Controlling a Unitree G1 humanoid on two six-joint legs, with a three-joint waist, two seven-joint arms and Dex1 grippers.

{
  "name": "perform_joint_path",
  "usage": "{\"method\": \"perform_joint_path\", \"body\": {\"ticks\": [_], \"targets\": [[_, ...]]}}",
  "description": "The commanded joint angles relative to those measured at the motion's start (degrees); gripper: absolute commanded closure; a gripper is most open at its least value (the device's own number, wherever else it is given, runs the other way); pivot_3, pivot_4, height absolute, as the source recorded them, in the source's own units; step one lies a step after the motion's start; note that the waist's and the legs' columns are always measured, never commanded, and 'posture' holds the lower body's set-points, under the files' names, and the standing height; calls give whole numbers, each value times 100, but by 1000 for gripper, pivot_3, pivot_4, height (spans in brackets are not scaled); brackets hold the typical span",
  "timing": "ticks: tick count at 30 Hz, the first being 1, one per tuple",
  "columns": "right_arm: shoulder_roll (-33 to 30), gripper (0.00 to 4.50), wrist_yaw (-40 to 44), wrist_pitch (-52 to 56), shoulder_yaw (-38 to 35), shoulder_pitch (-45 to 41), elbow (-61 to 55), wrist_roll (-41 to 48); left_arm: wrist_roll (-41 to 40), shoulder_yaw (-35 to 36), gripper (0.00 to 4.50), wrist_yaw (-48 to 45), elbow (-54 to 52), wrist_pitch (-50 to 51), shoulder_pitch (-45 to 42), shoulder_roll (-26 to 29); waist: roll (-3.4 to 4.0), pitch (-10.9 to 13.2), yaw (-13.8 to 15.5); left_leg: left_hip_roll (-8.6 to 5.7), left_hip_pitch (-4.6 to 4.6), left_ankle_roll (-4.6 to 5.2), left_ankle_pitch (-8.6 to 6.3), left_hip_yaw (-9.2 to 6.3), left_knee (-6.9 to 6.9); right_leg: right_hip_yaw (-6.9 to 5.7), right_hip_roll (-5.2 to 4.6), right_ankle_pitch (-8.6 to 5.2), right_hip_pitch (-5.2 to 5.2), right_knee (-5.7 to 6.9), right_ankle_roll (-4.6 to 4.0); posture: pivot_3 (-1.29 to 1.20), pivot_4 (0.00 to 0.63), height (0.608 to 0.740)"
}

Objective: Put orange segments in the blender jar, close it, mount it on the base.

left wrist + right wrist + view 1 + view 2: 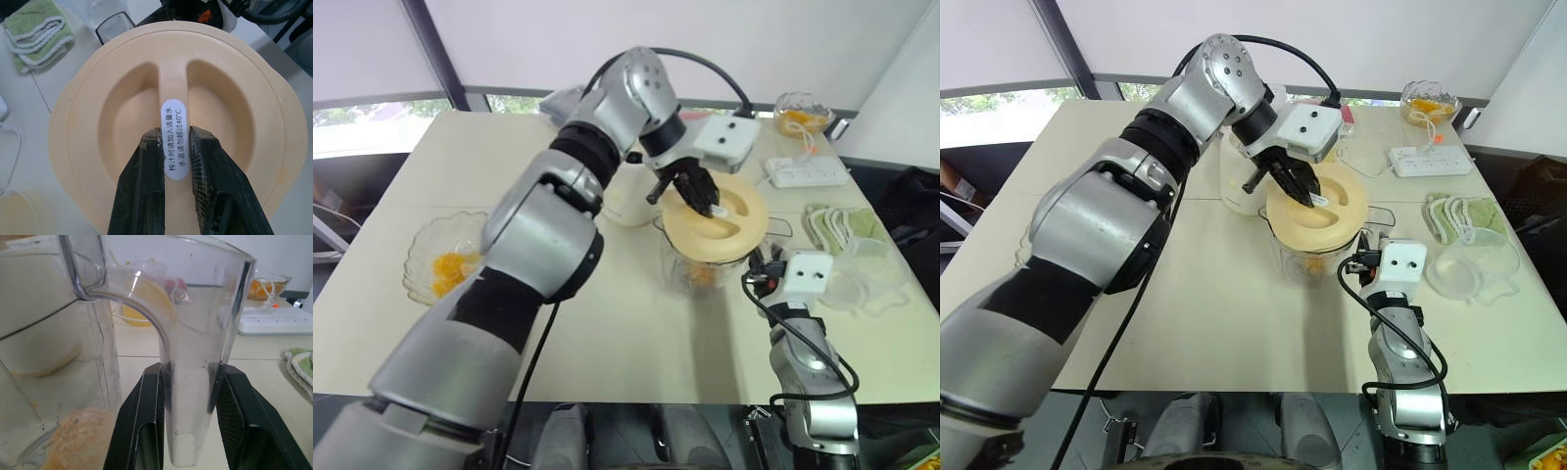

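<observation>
Left claw (175, 139) pinches the ridge (172, 83) of the light, stiff lid (112, 107) over the jar (685, 269) on the table (607, 323), right claw (190, 371) clamps its slick clear handle (195, 308); jar probably rigid, heavier, best held there.

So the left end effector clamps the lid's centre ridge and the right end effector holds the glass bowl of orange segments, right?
One thing is off: the right wrist view shows the right end effector shut on the jar handle instead. The left end effector does clamp the centre ridge of the lid.
</observation>
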Motion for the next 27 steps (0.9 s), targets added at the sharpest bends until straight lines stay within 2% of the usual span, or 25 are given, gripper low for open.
{"method": "perform_joint_path", "body": {"ticks": [1, 21, 27], "targets": [[-58, 3505, 128, 49, 72, 38, -16, -26, -112, -7, 4317, -18, -17, 89, -43, 70, 0, 0, -2, 0, 0, 1, 0, 0, 0, 0, 0, 0, 0, 0, 1, 0, 150, 740], [-111, 3505, 200, 171, 68, 150, -137, -68, 89, -534, 4317, -18, 18, -141, 251, -51, 0, -1, -3, 0, 1, 2, -1, 0, -1, 0, 0, 0, 0, 0, -1, 0, 150, 740], [-112, 3505, 198, 218, 36, 190, -205, -57, 243, -543, 4317, -18, 26, 139, 430, -119, 0, -5, 2, 0, 8, 2, -1, -1, 0, 0, 0, -5, 8, 0, -9, 0, 150, 740]]}}
